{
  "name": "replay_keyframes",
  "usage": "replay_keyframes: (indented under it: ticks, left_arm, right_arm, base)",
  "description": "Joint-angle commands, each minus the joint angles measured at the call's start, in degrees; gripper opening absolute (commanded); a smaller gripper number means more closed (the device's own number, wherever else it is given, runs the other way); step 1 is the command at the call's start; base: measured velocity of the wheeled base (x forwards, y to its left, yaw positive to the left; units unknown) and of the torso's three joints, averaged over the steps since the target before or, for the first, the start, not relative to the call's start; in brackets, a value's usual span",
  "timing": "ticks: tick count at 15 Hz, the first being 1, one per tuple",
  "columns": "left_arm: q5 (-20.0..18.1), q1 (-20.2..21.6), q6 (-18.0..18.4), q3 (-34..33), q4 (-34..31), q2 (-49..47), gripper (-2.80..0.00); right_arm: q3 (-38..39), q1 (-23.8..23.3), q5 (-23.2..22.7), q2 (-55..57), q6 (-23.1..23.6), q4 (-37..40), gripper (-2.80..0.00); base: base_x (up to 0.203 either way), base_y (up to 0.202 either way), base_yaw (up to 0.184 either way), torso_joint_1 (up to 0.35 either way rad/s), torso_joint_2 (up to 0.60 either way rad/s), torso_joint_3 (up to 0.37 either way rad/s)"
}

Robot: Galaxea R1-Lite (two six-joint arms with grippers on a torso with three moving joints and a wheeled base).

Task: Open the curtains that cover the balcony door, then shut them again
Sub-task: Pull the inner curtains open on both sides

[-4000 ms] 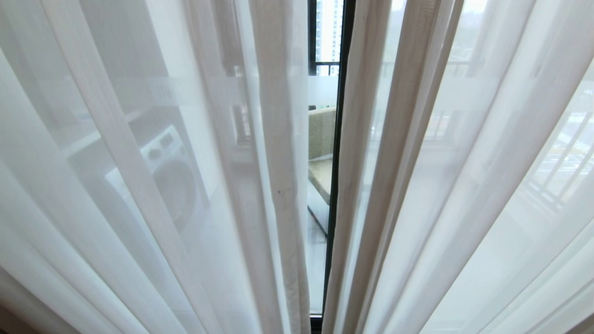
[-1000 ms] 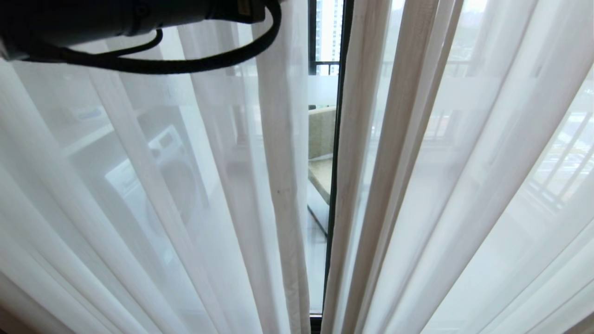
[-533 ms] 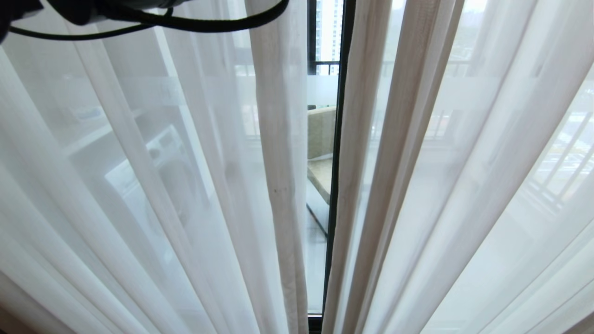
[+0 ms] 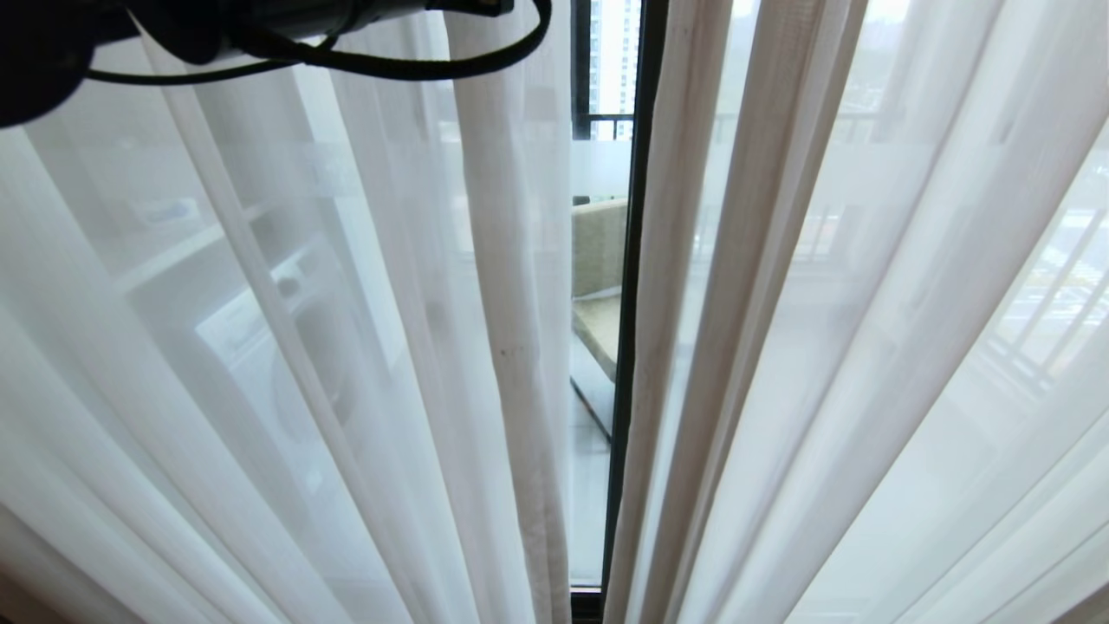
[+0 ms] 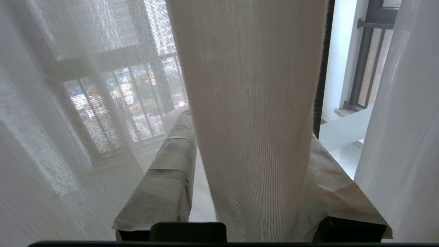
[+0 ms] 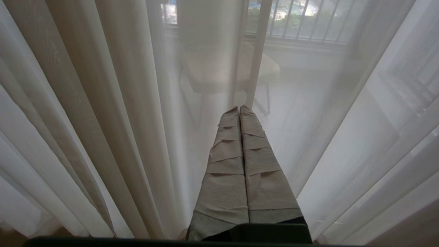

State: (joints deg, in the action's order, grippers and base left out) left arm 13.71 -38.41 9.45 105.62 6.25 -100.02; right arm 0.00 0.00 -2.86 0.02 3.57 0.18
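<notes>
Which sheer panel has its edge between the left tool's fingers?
The left sheer panel: its folded inner edge hangs between the left tool fingers; the right sheer panel hangs untouched.

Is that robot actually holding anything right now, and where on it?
The left gripper straddles the inner edge fold of the left sheer curtain, fingers either side; a firm pinch cannot be told. The right gripper is shut on nothing.

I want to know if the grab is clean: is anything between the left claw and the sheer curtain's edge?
Nothing visible. In the left wrist view the sheer curtain fold hangs directly between the left claw fingers, with no other object in the gap. The balcony door frame stands behind it.
</notes>
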Motion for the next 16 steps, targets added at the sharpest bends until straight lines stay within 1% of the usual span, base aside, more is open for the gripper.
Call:
replay_keyframes:
  ticks: [1,3,7,10,11,13,16]
  left_arm:
    - [0.17,0.27,0.04,-0.06,0.08,0.09,-2.80]
    - [0.26,0.86,0.37,-0.38,0.08,0.16,-2.80]
    - [0.45,3.29,2.94,-0.60,0.08,0.46,-2.80]
    - [1.56,4.93,3.03,-2.03,0.08,1.67,-2.80]
    - [1.64,6.36,3.06,-2.87,0.08,2.32,-2.80]
    - [1.52,10.65,3.04,-4.65,0.57,4.13,-2.80]
    - [1.25,17.23,2.55,-6.65,3.47,6.19,-2.80]
  right_arm:
    - [0.00,0.00,-0.04,-0.02,0.03,-0.01,-2.80]
    - [0.00,0.00,-0.04,-0.02,0.03,-0.01,-2.80]
    - [0.00,0.00,-0.04,-0.02,0.03,-0.01,-2.80]
    - [0.00,0.00,-0.04,-0.02,0.03,-0.01,-2.80]
    - [0.00,0.00,-0.04,-0.02,0.03,-0.01,-2.80]
    - [0.00,0.00,-0.04,-0.02,0.03,-0.01,-2.80]
    - [0.00,0.00,-0.04,-0.02,0.03,-0.01,-2.80]
  base:
    - [0.000,0.000,0.000,0.000,0.00,0.000]
    - [0.000,0.000,0.000,0.000,0.00,0.000]
    - [0.000,0.000,0.000,0.000,0.00,0.000]
    - [0.000,0.000,0.000,0.000,0.00,0.000]
    - [0.000,0.000,0.000,0.000,0.00,0.000]
    - [0.000,0.000,0.000,0.000,0.00,0.000]
    - [0.000,0.000,0.000,0.000,0.00,0.000]
